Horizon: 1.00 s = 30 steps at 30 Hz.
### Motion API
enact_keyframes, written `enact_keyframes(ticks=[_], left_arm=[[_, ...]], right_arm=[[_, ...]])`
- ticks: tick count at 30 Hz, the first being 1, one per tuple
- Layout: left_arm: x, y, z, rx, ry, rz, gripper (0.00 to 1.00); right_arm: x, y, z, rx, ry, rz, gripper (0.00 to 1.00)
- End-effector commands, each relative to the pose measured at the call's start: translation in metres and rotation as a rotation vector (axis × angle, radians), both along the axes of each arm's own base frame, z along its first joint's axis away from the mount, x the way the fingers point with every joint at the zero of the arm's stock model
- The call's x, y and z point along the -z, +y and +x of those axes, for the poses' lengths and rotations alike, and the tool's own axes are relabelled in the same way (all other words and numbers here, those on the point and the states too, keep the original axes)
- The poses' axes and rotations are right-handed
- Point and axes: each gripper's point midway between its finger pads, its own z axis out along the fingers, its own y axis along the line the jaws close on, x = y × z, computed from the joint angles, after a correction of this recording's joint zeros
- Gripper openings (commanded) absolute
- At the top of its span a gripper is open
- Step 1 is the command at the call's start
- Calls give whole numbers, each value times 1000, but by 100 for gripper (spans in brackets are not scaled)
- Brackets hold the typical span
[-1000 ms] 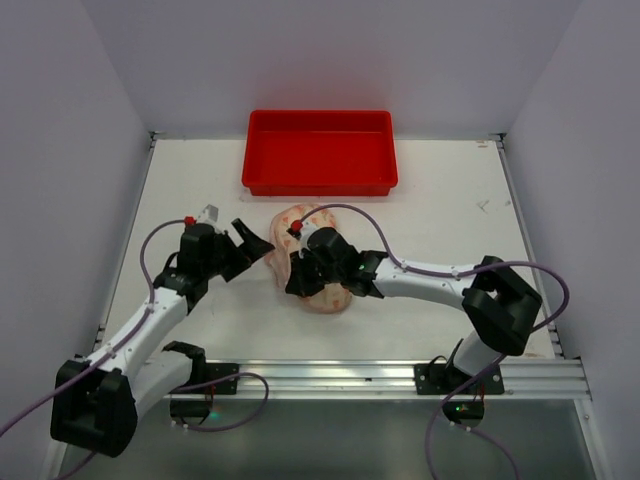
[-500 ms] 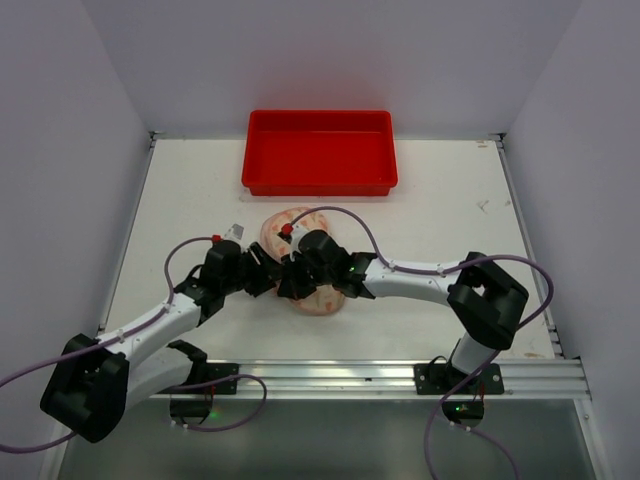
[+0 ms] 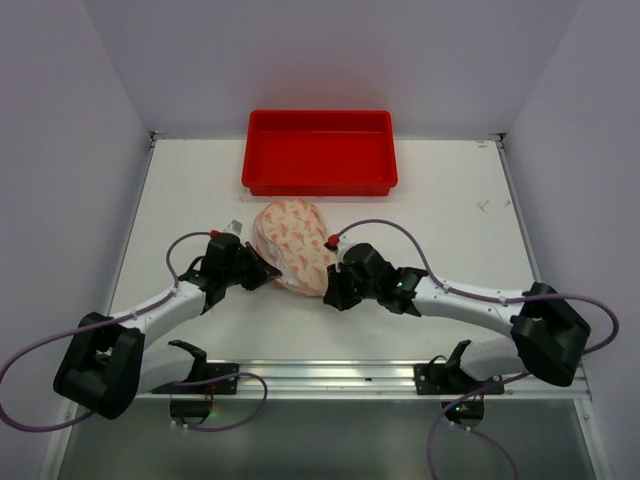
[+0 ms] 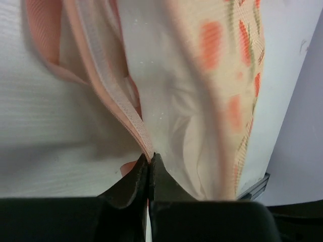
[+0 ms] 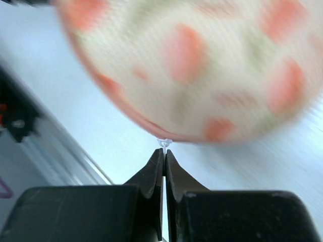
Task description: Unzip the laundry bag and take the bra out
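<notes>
The laundry bag, a cream mesh pouch with red-orange marks and pink trim, lies mid-table between both arms. My left gripper is shut on the pink edge trim at the bag's left side; the bag's opening shows pale fabric inside, which may be the bra. My right gripper is shut on the small white zipper pull at the bag's near right edge; the bag fills the right wrist view above the jaws.
A red rectangular tray stands at the back of the table, just beyond the bag. The metal rail runs along the near edge. White walls close in the left, right and back.
My right gripper has moved right and toward the near edge, pulling the zipper pull. The bag has swung up into view. My left gripper has closed on the bag's left edge.
</notes>
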Motion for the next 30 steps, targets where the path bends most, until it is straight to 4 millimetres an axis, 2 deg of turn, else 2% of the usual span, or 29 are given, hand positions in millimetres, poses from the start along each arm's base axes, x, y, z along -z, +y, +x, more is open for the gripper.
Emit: enact_keyframes(ticks=[1,3,4,5,6,7,9,10,11,13,14,16,17,18,19,20,21,22,24,25,26,28,30], left_arm=[[-16,5,29,68,-102,56,0],[-15,2,34,113,-109,67,0],[-25,-2,42,153,-149,71,0],[-21,-4,44,178,-143,83,0],[-22,-5,47,196,-145,91,0],[-33,-11,54,241,-186,93,0],[-32,-14,60,273,-179,99,1],[-35,-14,61,290,-169,103,9],[-36,-13,62,286,-162,104,14],[-37,-5,61,252,-142,103,28],[-44,-2,61,233,-153,97,45],[-40,12,54,173,-110,112,66],[-47,18,51,146,-117,119,81],[-39,26,40,125,-66,140,85],[-46,37,40,70,-81,156,90],[-46,42,35,54,-77,157,91],[-40,47,25,38,-52,164,93],[-49,55,23,-3,-77,165,95],[-50,61,13,-38,-65,164,96],[-58,67,12,-71,-96,176,97],[-58,71,8,-90,-88,184,98],[-65,67,2,-98,-116,139,98],[-58,56,-6,-67,-109,72,98]], right_arm=[[15,-62,-6,74,6,-179,0],[14,-70,-12,73,19,-192,0],[9,-66,-18,45,27,-158,0],[7,-62,-21,27,36,-138,0],[2,-56,-22,10,37,-112,0],[-1,-46,-23,-10,39,-86,0],[-16,-23,-25,-60,47,-29,0],[-24,-8,-28,-91,36,6,0],[-20,4,-32,-127,64,12,0],[-39,34,-33,-171,51,83,0],[-40,48,-30,-181,58,94,0],[-45,67,-26,-184,56,136,0],[-44,73,-23,-179,60,142,0],[-40,82,-16,-168,58,145,0],[-39,87,-14,-168,58,146,0],[-41,93,-10,-167,53,154,0],[-32,95,-9,-166,66,135,0],[-35,100,-5,-167,52,155,0],[-30,106,-2,-168,54,156,0],[-29,108,-1,-167,55,156,0],[-28,110,0,-165,54,156,0],[-25,113,1,-167,59,158,0],[-26,114,2,-168,55,168,0]])
